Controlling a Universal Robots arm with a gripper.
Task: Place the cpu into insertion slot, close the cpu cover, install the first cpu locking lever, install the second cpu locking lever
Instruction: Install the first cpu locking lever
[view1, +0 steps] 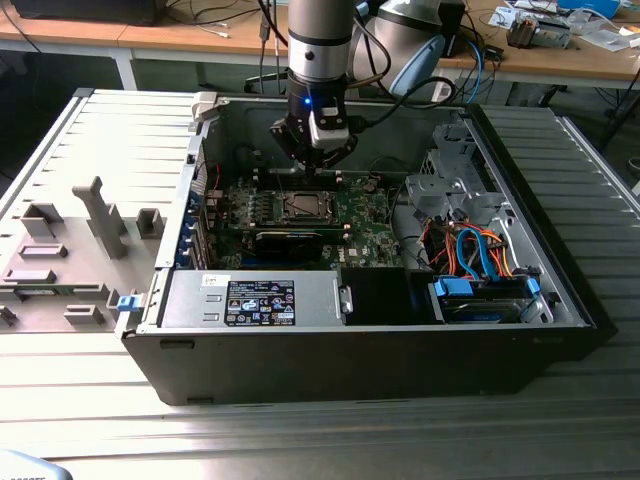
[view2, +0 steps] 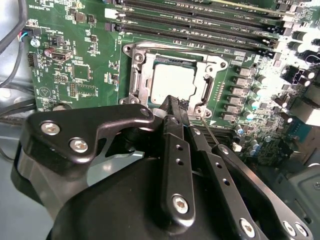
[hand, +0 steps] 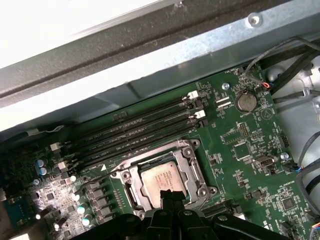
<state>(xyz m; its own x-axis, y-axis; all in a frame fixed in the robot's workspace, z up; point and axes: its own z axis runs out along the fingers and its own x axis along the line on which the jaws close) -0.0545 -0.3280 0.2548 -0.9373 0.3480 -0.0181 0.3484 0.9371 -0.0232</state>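
As end effector hovers, cpu lies seated just beneath fingertips.

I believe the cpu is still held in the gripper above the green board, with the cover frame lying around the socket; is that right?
Not quite: the cpu already sits in the insertion slot, as both wrist views show. The cpu cover does lie around it, and the gripper hangs just above the green board.
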